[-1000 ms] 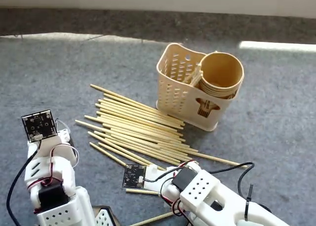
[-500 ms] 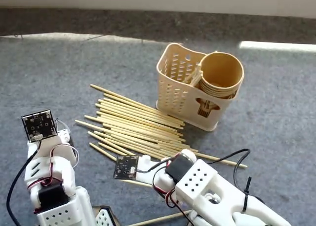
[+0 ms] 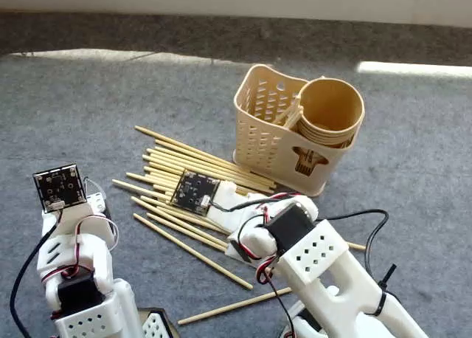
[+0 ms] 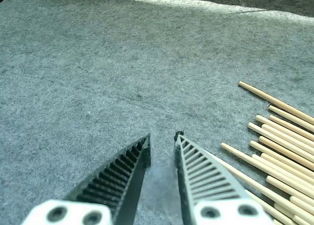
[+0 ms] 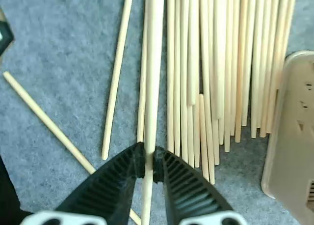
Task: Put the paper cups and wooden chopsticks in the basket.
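A cream plastic basket (image 3: 274, 131) stands on the grey carpet with stacked paper cups (image 3: 330, 109) and some chopsticks inside it. Many wooden chopsticks (image 3: 199, 181) lie in a row beside it. My right arm (image 3: 295, 238) hangs over the near end of that row. In the right wrist view my right gripper (image 5: 148, 158) is shut on one chopstick (image 5: 153, 63), which lies along the row of chopsticks (image 5: 221, 63); the basket's (image 5: 294, 131) corner is close by. My left gripper (image 4: 162, 136) hovers over bare carpet, open, with nothing between its fingers; chopstick (image 4: 274, 151) ends lie off to one side.
Two stray chopsticks lie apart from the row: one (image 3: 193, 251) slants across the carpet in front of it, another (image 3: 228, 307) sits near the front edge beside my right arm. My left arm (image 3: 74, 257) stands at the front left. Open carpet stretches to the left and behind the basket.
My right arm has swung from the front edge up and left over the row of chopsticks. The stray chopsticks in front lie differently. The left arm has kept still.
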`<state>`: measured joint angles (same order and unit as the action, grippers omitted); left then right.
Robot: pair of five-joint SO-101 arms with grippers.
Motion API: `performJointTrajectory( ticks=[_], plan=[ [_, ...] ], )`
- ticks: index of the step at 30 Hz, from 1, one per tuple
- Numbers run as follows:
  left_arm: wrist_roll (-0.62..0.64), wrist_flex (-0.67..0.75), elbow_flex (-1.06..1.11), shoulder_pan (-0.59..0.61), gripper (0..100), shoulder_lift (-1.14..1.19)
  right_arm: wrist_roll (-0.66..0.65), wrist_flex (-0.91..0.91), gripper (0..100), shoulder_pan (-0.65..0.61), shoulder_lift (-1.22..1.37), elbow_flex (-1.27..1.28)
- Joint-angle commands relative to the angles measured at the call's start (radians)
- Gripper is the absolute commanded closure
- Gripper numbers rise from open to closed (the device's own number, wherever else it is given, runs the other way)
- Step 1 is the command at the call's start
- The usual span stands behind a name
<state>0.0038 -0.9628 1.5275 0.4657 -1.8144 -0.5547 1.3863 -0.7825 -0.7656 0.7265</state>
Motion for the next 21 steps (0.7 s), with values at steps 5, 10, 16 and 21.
performJointTrajectory(
  ticks=[5, 10, 16, 21],
  plan=[
    [0.003, 0.021, -0.004, -0.019, 90, -0.002, 0.183, -0.004, 99.3, 0.053, -0.01, -0.255],
    [0.003, 0.021, -0.004, -0.019, 90, -0.002, 0.258, -0.035, 99.2, 0.134, -0.01, -0.418],
    [0.003, 0.021, -0.004, -0.019, 90, -0.002, 0.402, -0.234, 99.1, 0.208, -0.01, -0.49],
    [0.003, 0.021, -0.004, -0.019, 90, -0.002, 0.512, -0.427, 99.1, 0.292, -0.008, -0.489]
  ],
)
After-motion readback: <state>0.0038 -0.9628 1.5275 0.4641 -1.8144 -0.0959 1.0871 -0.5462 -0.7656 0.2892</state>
